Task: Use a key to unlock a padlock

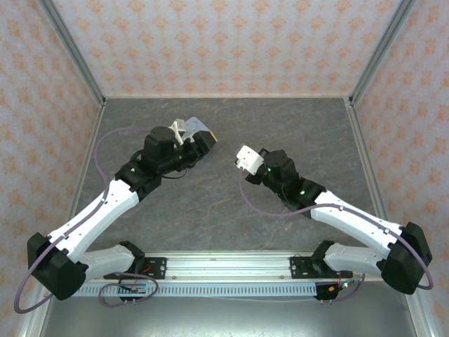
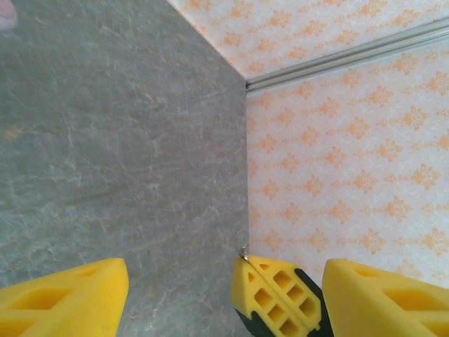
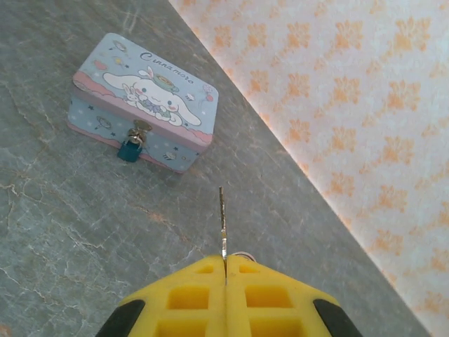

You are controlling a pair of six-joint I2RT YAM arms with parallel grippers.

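Two yellow fingers [image 3: 189,298] of the right gripper [image 3: 225,270] are pressed flat together. The key [image 3: 222,217] is pinched in the seam between them, its thin silvery blade sticking straight out past the tips. In the right wrist view the blade points up the frame, toward the line where the grey marbled table [image 3: 56,232] meets the orange-patterned wall [image 3: 365,105].

The padlock [image 3: 129,149] lies ahead of the key tip and off to its left, well apart from it, with bare table between. It is small and dark teal, and it hangs from the brass hasp on the front wall of a pale blue tin [image 3: 144,98]. The key is not aimed at the padlock. The tin stands closed on the table, one corner turned toward the gripper.

The tin's lid carries a white long-eared cartoon dog among clouds. Above the dog is a line of dark script that reads "Cinnamoro", with the last letters too small to make out. No writing can be read on the padlock or the key.

The left gripper [image 2: 186,281] has its yellow fingers set apart, with grey table showing in the gap and nothing held between them
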